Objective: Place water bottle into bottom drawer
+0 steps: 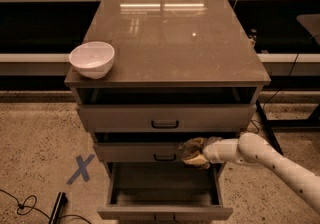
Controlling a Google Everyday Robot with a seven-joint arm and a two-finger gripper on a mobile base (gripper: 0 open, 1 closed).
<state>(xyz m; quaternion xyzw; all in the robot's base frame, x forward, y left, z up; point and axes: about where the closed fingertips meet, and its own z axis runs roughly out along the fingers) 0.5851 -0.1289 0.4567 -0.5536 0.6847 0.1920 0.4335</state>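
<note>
1. Water bottle (188, 148): shows as a crinkled, glinting shape at the gripper's tip; hangs in front of the right part of the middle drawer (135, 152), above the bottom drawer (165, 213) and not inside it.
2. Gripper (196, 154): clamps onto the water bottle; sits just right of the middle drawer's handle, at the end of the white arm (272, 162) reaching in from the lower right.
3. Bottom drawer: stands pulled well out toward the camera, directly beneath the gripper, with its bare floor showing.
4. Top drawer (125, 118) and middle drawer: each stick out slightly, 2 shallower fronts with dark handles.
5. Counter (170, 38): carries 1 white bowl (92, 59) at its front-left corner.
6. Floor (40, 138): bears a blue X mark (80, 169) left of the drawers.
</note>
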